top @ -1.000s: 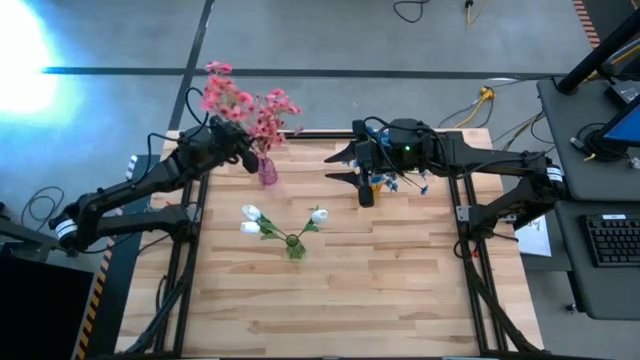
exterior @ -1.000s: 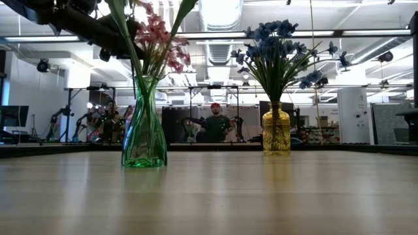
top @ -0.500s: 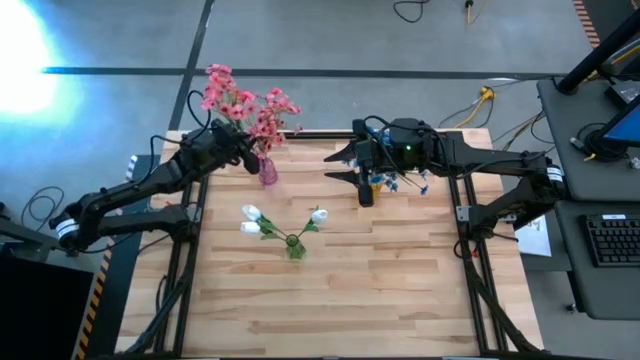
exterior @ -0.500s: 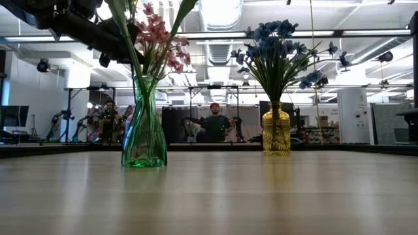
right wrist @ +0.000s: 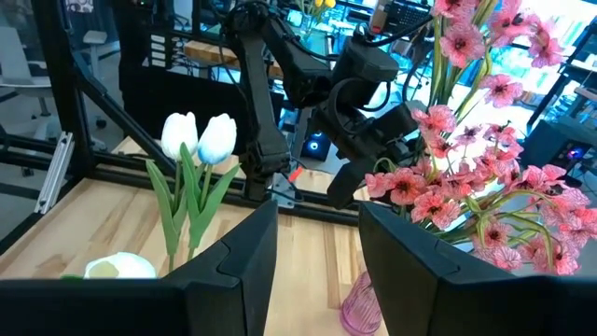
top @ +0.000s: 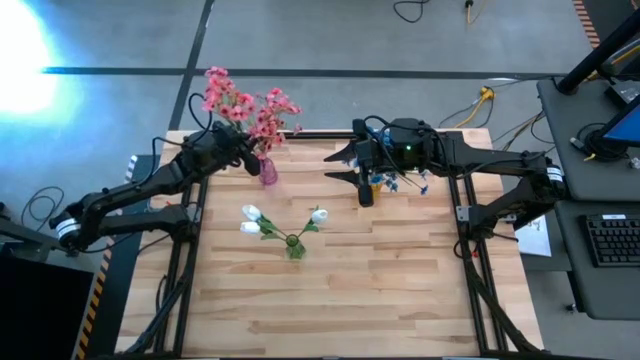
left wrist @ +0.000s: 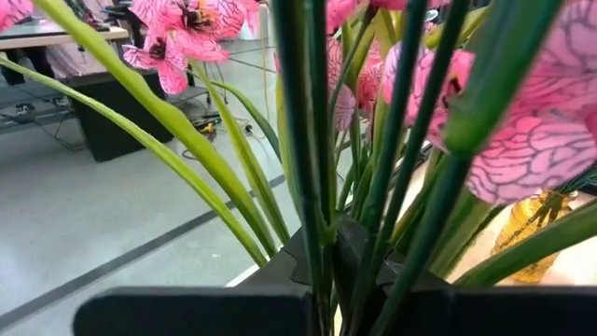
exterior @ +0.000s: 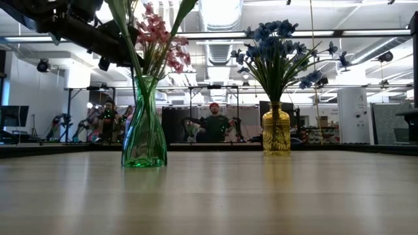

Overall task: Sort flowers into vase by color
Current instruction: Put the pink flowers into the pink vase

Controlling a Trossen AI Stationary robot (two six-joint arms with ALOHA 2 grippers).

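The left gripper (top: pixel 243 158) is clamped around the pink flowers' (top: pixel 240 102) stems just above the pink vase (top: pixel 268 171); the right gripper (right wrist: pixel 315 271), fingers partly open, hovers beside the blue flowers (top: pixel 400 182).

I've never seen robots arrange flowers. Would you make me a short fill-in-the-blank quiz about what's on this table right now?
1. The white flowers stand in a ____ vase.
2. The blue flowers stand in a ____ vase.
3. The left gripper is shut on the stems of the ____ flowers.
4. The right gripper is ____ and holds nothing.

Missing words: green; yellow; pink; open
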